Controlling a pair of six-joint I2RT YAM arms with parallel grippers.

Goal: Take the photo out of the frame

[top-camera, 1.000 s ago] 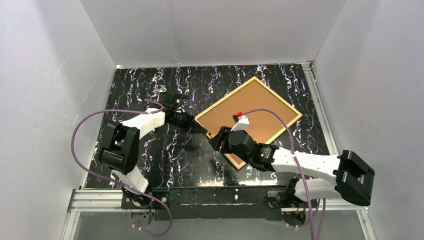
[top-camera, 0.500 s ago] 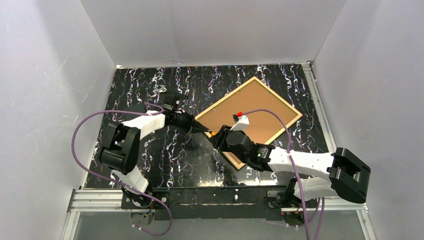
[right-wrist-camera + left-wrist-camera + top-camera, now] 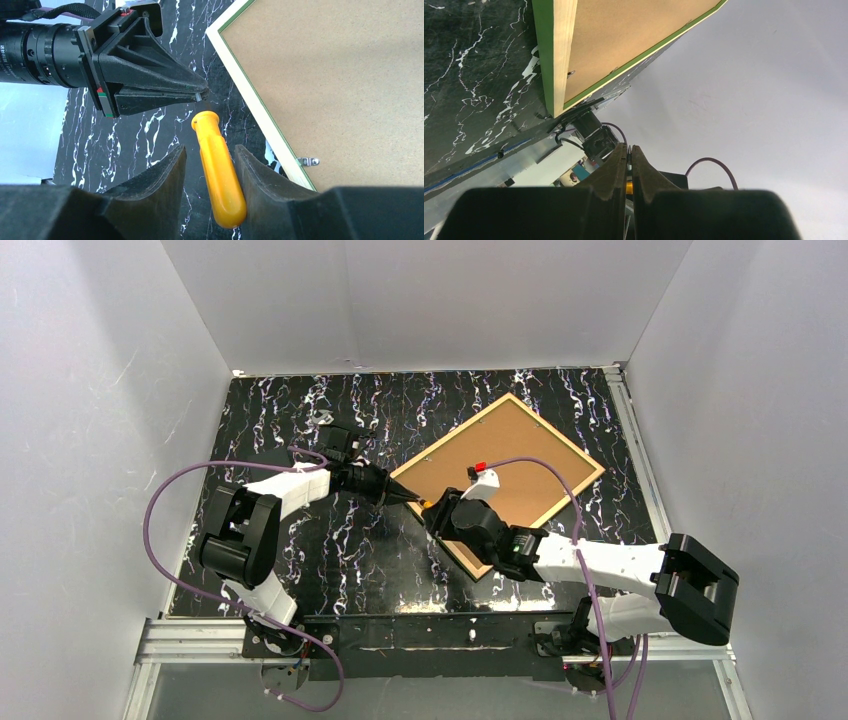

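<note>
Far left: bare black marbled surface [image 3: 330, 550]. Next, left tool [image 3: 410, 498] with jaws closed on the shaft of a screwdriver, tip low and just beside the near-left corner of the frame [image 3: 558, 50]. Frame itself lying face down, turned diamond-wise, right of centre on the surface, brown backing board [image 3: 520, 430] upward and seated inside the rim. No sign of the photo anywhere; presumably under that board. Right of that corner, right tool [image 3: 210, 150] with jaws apart around an orange handle [image 3: 220, 175]: one finger seemingly against it, a gap on the other side, so no firm clamp as far as can be told.

Judged progress: early. Board in place, a retaining tab [image 3: 307, 161] lying over the board's edge, nothing lifted. Left to do: release the tabs, lift out the board, then take out the photo.

Only from overhead: whole frame outline and both arms meeting at one corner. Only from the left wrist: green outer side and pale wooden back of the frame, plus the shut jaws close up. Only from the right wrist: the tab, the thin green line inside the rim, the handle's full length and the gap beside it.
</note>
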